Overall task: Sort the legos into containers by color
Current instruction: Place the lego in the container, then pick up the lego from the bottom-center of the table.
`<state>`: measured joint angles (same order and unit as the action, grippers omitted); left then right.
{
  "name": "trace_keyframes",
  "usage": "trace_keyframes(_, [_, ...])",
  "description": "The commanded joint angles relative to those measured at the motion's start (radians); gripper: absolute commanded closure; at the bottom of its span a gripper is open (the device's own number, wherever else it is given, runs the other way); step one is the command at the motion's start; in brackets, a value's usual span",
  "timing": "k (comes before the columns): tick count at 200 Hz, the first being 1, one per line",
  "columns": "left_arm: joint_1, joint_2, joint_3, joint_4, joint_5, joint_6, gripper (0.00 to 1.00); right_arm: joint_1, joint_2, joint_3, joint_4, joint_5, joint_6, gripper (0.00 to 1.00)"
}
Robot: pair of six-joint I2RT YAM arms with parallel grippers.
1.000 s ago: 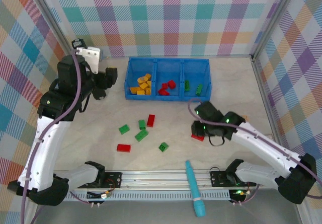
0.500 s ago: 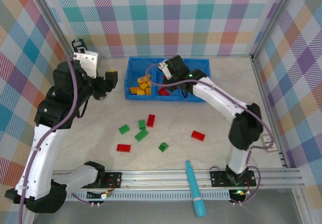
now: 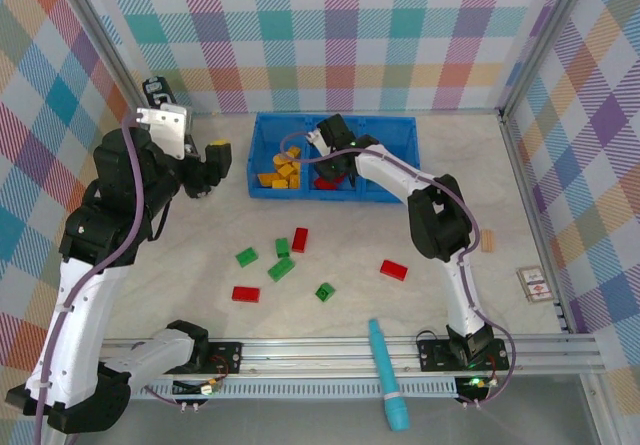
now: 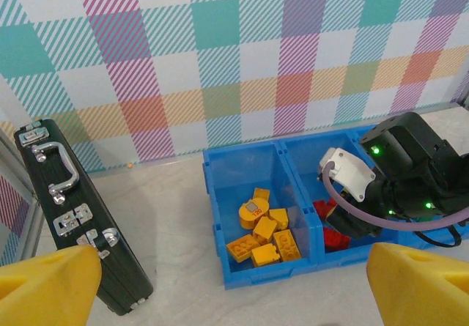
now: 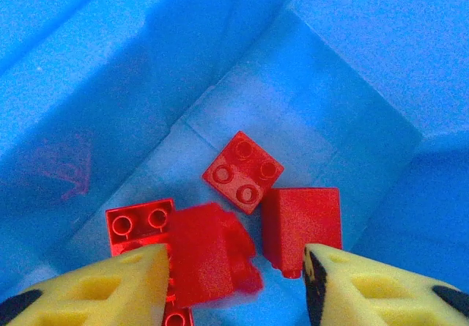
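The right gripper [image 5: 234,261] hangs with its jaws apart over the middle compartment of the blue tray [image 3: 385,120]. A blurred red lego [image 5: 209,256] sits loose between the jaws, above other red legos [image 5: 243,171]. The left gripper [image 4: 233,271] gapes wide left of the tray, and a small card [image 3: 533,283] bears print too small to read.

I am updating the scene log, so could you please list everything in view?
tray: one, blue, three compartments, far side of table
orange-yellow legos: about seven, tray's left compartment
red legos: at least four, middle compartment
loose green legos: four, mid-table
loose red legos: three, mid-table
pen-like tool: one, teal, near edge
case: one, black, far left
small block: one, tan, right side
card: one, pale, right edge
left gripper: one, yellow, open, left of tray
right gripper: one, yellow, open, over middle compartment
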<state>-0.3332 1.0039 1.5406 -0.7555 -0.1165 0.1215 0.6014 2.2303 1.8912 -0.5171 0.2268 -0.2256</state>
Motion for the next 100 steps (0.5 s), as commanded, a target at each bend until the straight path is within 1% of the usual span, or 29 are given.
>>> trace_keyframes(1, [-0.009, -0.004, -0.014, 0.034, 0.001, 0.006, 0.07, -0.003, 0.004, 0.036, 0.002, -0.011, -0.003, 0.47])
trace_keyframes(31, [-0.009, -0.002, -0.017, 0.038, -0.005, 0.006, 0.06, -0.003, -0.057, 0.019, -0.015, -0.004, -0.008, 0.45])
trace_keyframes(54, [-0.009, -0.002, -0.019, 0.038, -0.009, 0.007, 0.06, -0.002, -0.174, -0.024, -0.066, -0.005, 0.002, 0.38])
trace_keyframes(65, [-0.009, -0.004, -0.019, 0.038, -0.014, 0.010, 0.06, -0.002, -0.255, -0.074, -0.095, -0.010, 0.018, 0.32])
trace_keyframes(79, [-0.009, -0.005, -0.019, 0.038, -0.019, 0.012, 0.06, -0.002, -0.369, -0.161, -0.138, 0.002, 0.059, 0.20])
trace_keyframes(91, [-0.009, -0.005, -0.022, 0.041, -0.018, 0.013, 0.06, -0.003, -0.473, -0.254, -0.177, 0.019, 0.118, 0.11])
trace_keyframes(100, [-0.009, -0.005, -0.022, 0.041, -0.015, 0.014, 0.05, -0.003, -0.554, -0.333, -0.206, 0.019, 0.201, 0.06])
